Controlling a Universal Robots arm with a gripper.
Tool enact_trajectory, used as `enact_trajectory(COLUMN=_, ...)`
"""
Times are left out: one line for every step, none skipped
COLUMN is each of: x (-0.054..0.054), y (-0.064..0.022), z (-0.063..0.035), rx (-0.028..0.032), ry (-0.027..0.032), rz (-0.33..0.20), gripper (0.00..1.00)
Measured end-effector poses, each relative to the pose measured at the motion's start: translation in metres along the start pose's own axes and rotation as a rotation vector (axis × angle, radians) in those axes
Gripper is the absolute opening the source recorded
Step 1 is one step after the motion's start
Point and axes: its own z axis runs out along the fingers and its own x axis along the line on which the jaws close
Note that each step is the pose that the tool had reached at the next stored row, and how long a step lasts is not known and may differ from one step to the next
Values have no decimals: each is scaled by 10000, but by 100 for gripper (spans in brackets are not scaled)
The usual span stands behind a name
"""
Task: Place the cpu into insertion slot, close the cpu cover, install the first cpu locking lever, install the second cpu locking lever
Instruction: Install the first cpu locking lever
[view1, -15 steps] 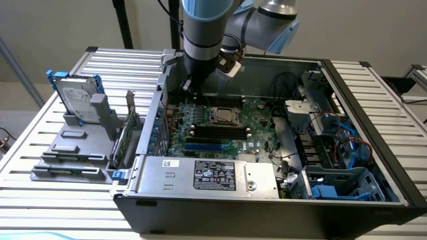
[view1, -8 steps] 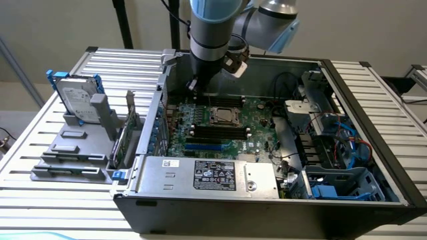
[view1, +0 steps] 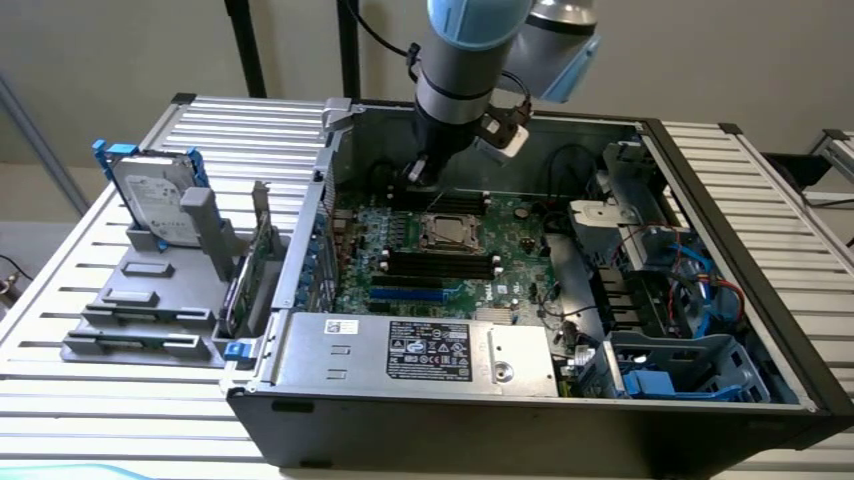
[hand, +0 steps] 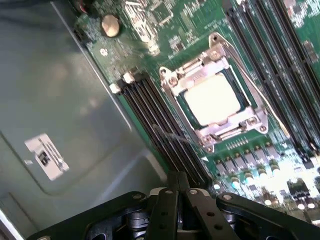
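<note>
Gripper (view1: 422, 172) is being held with its fingers pressed together on nothing, inside the open computer case (view1: 534, 420).

From the exterior view's left, a hard drive (view1: 150, 195) is being propped upright on the slatted table (view1: 54, 300). The gripper is being hung near the case's far wall, just beyond the memory slots (hand: 155, 110), with open room around it. The cpu (hand: 210, 97) is being framed by the cpu cover (hand: 220, 131) in the insertion slot (hand: 181, 103). Cables (view1: 694, 270) are being crowded at the right.

A slatted metal table (view1: 94, 410) carries an open computer case (view1: 534, 435) and a grey drive rack (view1: 134, 300).
</note>
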Motion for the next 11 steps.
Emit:
enact_trajectory(x=3, y=9, z=4, rx=-1, ry=2, rz=-1, gripper=11)
enact_trajectory(x=2, y=12, z=9, rx=-1, ry=2, rz=0, gripper=11)
enact_trajectory(x=0, y=14, z=18, rx=-2, ry=1, rz=1, gripper=11)
enact_trajectory(x=-4, y=17, z=28, rx=-17, ry=-10, rz=1, gripper=11)
enact_trajectory(x=-8, y=19, z=38, rx=-43, ry=-36, rz=-1, gripper=11)
enact_trajectory(x=-11, y=22, z=49, rx=-66, ry=-67, rz=-2, gripper=11)
enact_trajectory(x=-14, y=24, z=58, rx=-90, ry=-105, rz=0, gripper=11)
enact_trajectory(x=-17, y=26, z=66, rx=-116, ry=-145, rz=2, gripper=11)
enact_trajectory(x=-21, y=29, z=76, rx=-138, ry=-180, rz=4, gripper=11)
enact_trajectory(x=-24, y=31, z=86, rx=-158, ry=-212, rz=6, gripper=11)
enact_trajectory(x=-28, y=34, z=97, rx=-178, ry=-241, rz=5, gripper=11)
